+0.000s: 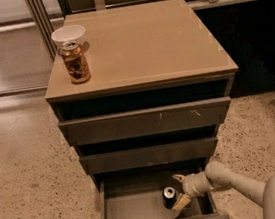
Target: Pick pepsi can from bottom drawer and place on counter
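Note:
The pepsi can (168, 197) stands upright in the open bottom drawer (135, 210), right of its middle, dark with a silver top. My gripper (179, 190) reaches into the drawer from the right, open, with one finger behind the can and the other fingertip (181, 202) in front of it. The fingers flank the can's right side. The counter (143, 40) is the glossy tan top of the cabinet above.
A brown-and-gold patterned can (76, 62) stands near the counter's front left corner with a white bowl (69, 35) just behind it. The two upper drawers (144, 122) are shut. Speckled floor surrounds the cabinet; a railing runs behind.

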You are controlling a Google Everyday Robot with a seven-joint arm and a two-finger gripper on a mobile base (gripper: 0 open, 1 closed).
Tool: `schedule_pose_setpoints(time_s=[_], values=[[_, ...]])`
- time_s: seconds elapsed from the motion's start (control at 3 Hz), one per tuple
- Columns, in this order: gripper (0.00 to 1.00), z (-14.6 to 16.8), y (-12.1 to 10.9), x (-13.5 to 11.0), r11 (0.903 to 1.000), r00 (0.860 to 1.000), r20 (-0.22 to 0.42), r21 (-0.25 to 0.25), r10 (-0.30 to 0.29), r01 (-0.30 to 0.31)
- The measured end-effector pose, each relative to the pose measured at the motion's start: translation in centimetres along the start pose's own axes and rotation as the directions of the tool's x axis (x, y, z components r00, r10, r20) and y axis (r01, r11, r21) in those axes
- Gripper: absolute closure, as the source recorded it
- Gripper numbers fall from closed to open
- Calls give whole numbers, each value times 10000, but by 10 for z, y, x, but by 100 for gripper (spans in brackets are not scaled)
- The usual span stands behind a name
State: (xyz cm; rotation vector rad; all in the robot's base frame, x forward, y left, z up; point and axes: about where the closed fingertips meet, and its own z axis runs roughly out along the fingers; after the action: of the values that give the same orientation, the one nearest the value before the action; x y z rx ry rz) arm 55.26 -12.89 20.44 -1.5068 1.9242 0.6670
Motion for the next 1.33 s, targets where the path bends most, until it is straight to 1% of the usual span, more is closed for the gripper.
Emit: schedule_pose_setpoints(time_s=[0.33,0.67,1.0,1.33], values=[[20,16,-1,-2,9991,9988,384,-289,-312,324],[20,30,0,-1,9968,9978,414,-598,-511,536],[21,41,5,5,9942,9981,138,-882,-606,616],[40,41,5,5,9942,9981,138,-883,-606,616]])
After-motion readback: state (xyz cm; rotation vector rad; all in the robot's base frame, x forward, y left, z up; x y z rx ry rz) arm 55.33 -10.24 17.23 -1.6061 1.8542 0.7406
